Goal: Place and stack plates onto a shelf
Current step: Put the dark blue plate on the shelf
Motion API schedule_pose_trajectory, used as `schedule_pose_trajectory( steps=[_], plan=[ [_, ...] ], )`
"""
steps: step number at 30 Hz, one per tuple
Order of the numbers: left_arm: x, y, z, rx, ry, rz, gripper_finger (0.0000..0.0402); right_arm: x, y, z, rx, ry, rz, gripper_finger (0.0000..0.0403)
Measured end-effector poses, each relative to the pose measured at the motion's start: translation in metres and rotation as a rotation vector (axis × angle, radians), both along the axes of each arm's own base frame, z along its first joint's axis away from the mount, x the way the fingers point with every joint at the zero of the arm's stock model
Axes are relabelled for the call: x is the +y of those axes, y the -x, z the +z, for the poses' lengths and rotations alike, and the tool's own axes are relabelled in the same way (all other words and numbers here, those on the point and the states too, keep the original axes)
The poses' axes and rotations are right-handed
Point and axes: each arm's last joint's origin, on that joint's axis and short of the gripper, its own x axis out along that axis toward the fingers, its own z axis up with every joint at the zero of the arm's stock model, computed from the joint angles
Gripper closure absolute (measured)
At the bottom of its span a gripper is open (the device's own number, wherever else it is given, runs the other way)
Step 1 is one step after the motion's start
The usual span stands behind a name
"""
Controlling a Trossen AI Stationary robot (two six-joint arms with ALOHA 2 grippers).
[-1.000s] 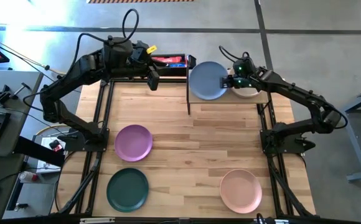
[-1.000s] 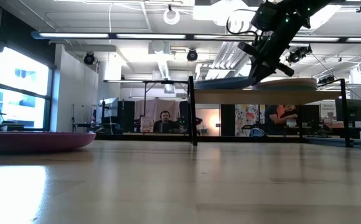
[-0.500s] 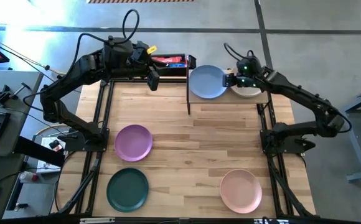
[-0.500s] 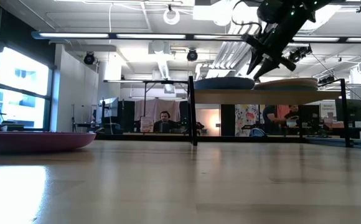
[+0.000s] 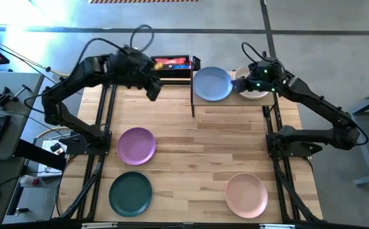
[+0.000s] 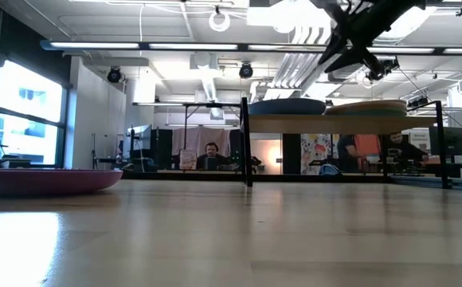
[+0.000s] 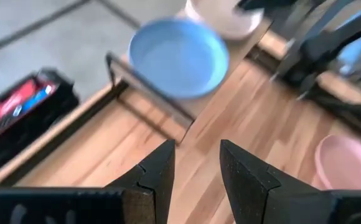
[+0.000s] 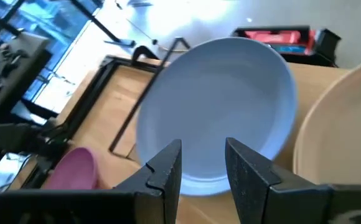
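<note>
The right end effector (image 5: 245,83), fingers parted and empty, hovers above the blue plate (image 5: 212,83) resting on the shelf (image 5: 232,100) beside a cream plate (image 5: 256,93), while the left end effector (image 5: 153,93) hangs open.

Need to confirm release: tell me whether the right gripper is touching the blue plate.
Apart. The low view shows the right gripper raised above the blue plate, with open background between them.

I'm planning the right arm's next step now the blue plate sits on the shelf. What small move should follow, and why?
Probably lift the right gripper clear and swing it toward the round pink plate on the tabletop: its fingers are open and empty, and the round blue plate lies flat on the raised light-wood shelf beside a cream plate.
</note>
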Motion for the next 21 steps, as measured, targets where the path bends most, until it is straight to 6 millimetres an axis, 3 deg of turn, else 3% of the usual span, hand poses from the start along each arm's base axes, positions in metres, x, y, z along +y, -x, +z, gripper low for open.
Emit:
schedule_pose_trajectory(
  steps=[7, 14, 21],
  plan=[
    [-0.006, -0.007, -0.029, 0.124, 0.04, 0.058, 0.0287, 0.003, -0.007, -0.002, 0.014, 0.007, 0.028, 0.0297],
    [-0.007, -0.015, -0.066, 0.235, 0.109, 0.095, 0.0287, 0.001, -0.033, -0.017, 0.051, -0.042, 0.079, 0.0297],
    [-0.007, -0.016, -0.089, 0.307, 0.141, 0.12, 0.0287, -0.002, -0.048, -0.036, 0.133, -0.107, 0.093, 0.0297]
  ],
)
